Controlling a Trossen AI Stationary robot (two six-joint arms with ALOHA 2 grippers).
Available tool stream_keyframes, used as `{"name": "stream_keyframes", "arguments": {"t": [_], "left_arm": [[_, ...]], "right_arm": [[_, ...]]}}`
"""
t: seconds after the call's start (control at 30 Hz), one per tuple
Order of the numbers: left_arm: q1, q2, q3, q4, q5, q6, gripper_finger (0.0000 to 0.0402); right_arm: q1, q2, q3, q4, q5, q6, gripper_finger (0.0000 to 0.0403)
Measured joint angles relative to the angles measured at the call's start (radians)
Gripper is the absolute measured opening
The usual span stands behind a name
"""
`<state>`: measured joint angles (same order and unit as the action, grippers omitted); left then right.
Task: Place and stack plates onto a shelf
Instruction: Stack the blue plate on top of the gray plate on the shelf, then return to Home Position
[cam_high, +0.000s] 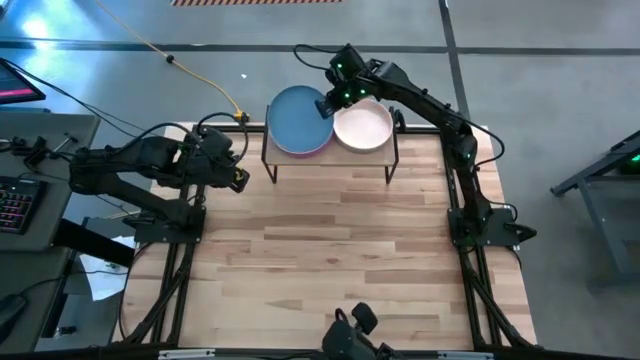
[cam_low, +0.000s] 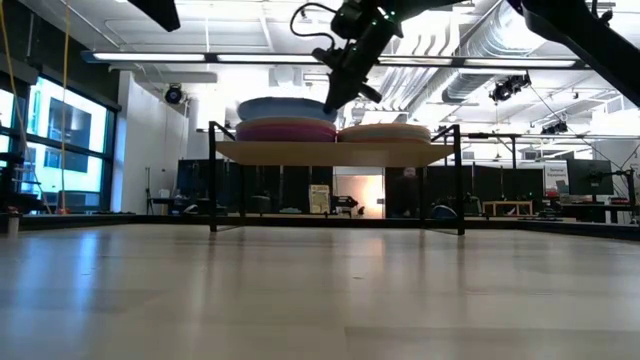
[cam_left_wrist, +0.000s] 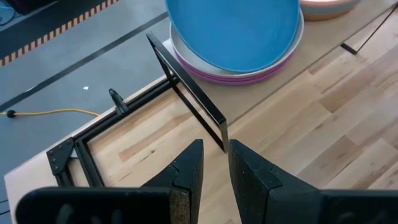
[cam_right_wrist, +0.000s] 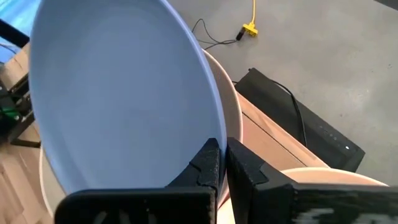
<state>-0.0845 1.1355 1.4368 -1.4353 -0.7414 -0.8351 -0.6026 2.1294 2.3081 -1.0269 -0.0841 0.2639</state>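
1. Blue is the colour in play in the high view: the blue plate (cam_high: 297, 118) sits atop the left-hand stack on the shelf (cam_high: 330, 152), which stands at the table's (cam_high: 330, 260) twelve o'clock edge. The right gripper (cam_high: 327, 105) is at the plate's three o'clock rim, between it and the pale pink plate (cam_high: 363, 126) that tops the other stack. The left gripper (cam_high: 236, 180) waits near the table's ten o'clock corner, well apart from the shelf.

2. Low view: the blue plate (cam_low: 282, 107) rests on a magenta plate (cam_low: 285, 129), with a beige stack (cam_low: 386, 131) beside it. The right gripper (cam_low: 335, 98) comes down from above at the plate's three o'clock edge.

3. Left wrist view: the left gripper's fingers (cam_left_wrist: 186, 180) are nearly closed on nothing, with only a narrow gap between them. Beyond them stands a black shelf leg (cam_left_wrist: 186, 93), with the blue plate (cam_left_wrist: 236, 28) overhanging the purplish rims beneath.

4. Right wrist view: the right gripper's fingers (cam_right_wrist: 208, 165) are pinched on the blue plate's (cam_right_wrist: 118, 99) rim. The plate looks tilted, not yet flat.

5. Judgement: this is the placing of the blue plate on its stack. Next the rim must be lowered until the plate lies level, then the fingers opened and lifted clear without dragging the plate or clipping the pale pink neighbour.
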Motion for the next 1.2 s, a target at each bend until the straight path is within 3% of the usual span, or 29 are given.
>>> {"name": "stream_keyframes", "arguments": {"t": [0.7, 1.0, 1.2], "left_arm": [[0.0, 0.005, 0.0, 0.0, -0.001, 0.0, 0.0065], [0.0, 0.005, 0.0, 0.0, -0.002, 0.001, 0.0065], [0.0, 0.005, 0.0, 0.0, -0.005, 0.001, 0.0065]], "right_arm": [[0.021, 0.001, 0.0, 0.009, 0.028, -0.115, 0.0003], [0.021, 0.001, 0.0, 0.009, 0.028, -0.134, 0.0083], [0.021, 0.001, 0.0, 0.018, 0.025, -0.131, 0.0103]]}}
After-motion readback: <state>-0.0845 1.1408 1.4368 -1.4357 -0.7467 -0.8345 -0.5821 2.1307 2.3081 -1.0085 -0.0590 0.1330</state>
